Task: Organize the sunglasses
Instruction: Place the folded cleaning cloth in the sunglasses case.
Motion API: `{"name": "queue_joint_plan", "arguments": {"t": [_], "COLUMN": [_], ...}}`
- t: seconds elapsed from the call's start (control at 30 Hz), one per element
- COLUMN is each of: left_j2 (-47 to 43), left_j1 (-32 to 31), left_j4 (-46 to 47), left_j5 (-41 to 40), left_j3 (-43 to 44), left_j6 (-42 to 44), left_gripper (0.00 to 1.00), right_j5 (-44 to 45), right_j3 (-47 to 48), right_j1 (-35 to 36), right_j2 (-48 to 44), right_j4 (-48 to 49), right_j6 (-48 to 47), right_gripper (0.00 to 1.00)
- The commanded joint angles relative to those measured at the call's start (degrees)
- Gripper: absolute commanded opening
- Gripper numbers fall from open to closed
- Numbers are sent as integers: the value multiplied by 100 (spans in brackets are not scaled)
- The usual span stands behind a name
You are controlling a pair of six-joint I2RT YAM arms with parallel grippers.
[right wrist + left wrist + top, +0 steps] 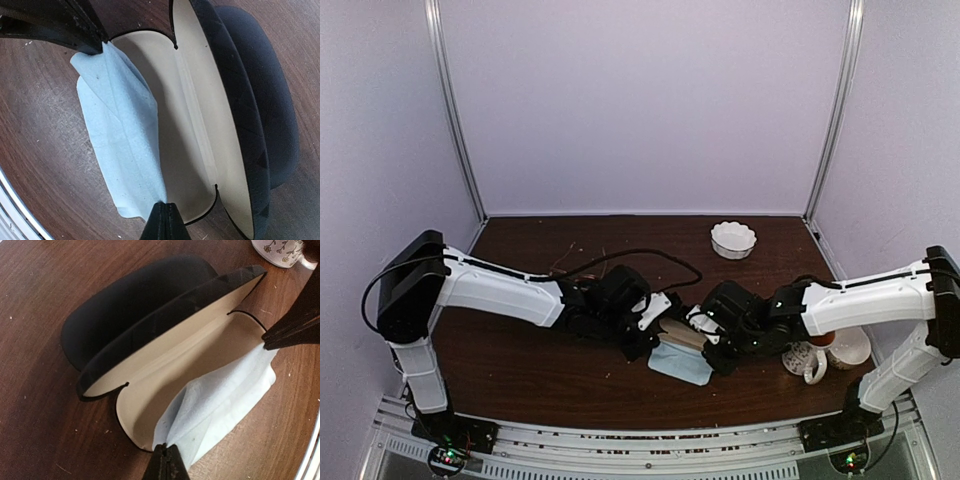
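Note:
A black oblong glasses case (150, 310) with cream lining (200, 125) lies open mid-table. A light-blue cloth (225, 390) is stretched over its near rim, half inside the case and half on the wood. My left gripper (167, 447) is shut on one corner of the cloth (120, 125). My right gripper (166, 205) is shut on the opposite corner. In the top view the two grippers meet over the case (680, 330) and the cloth (680, 362). A faint reddish wire shape behind the left arm (567, 264) may be a pair of sunglasses. No dark-framed pair shows.
A white scalloped bowl (733, 239) stands at the back right. A patterned mug (804, 360) and a plain white bowl sit beside the right arm. A black cable (650, 255) loops over the table behind the left wrist.

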Motion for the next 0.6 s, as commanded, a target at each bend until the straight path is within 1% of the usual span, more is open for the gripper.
{"name": "queue_joint_plan", "arguments": {"t": [0.0,0.3,0.57], "left_j2": [173,313,630], "left_j1": [108,214,293], "left_j4": [-48,-44,-184], "left_j5": [160,152,132], "left_j3": [263,353,722], "left_j6": [175,231,277], "left_gripper": [0,0,0], "right_j5": [139,301,614], "right_j3": [100,188,408], "right_j1": [-90,-140,-166], "right_j2": [91,206,482], "right_j4": [-105,-142,-275], "right_j6": [-66,-119,-199], "right_gripper": [0,0,0]}}
